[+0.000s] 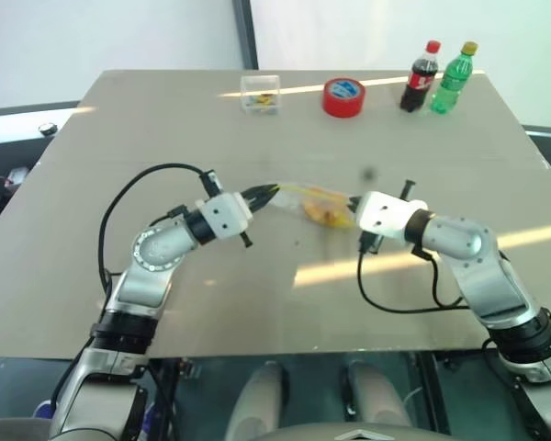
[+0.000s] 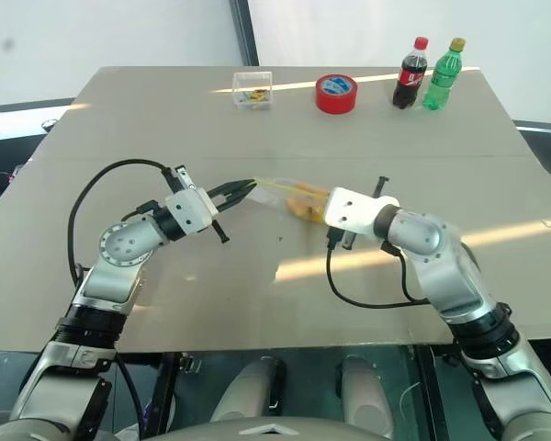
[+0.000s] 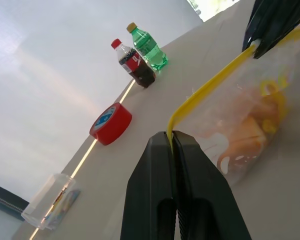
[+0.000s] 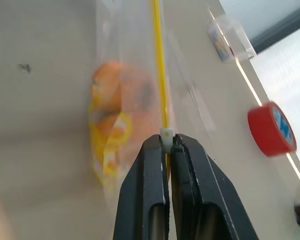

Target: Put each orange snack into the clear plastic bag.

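The clear plastic bag [image 1: 314, 202] hangs stretched between my two grippers just above the middle of the table. Its yellow seal strip [image 3: 210, 82] runs taut from one gripper to the other. Orange snacks [image 3: 247, 132] show through the bag's wall, lying inside it beside a small yellow piece [image 3: 270, 90]. My left gripper [image 3: 171, 135] is shut on the strip's left end. At the other end, my right gripper [image 4: 167, 137] is shut on the strip, at its small white slider [image 4: 167, 133]. The snacks [image 4: 115, 90] sag below the strip.
At the table's far side stand a small rigid clear box [image 1: 260, 93], a red tape roll [image 1: 343, 96], a cola bottle [image 1: 421, 77] and a green bottle [image 1: 454, 79]. The tan table [image 1: 257, 303] spreads wide around the bag.
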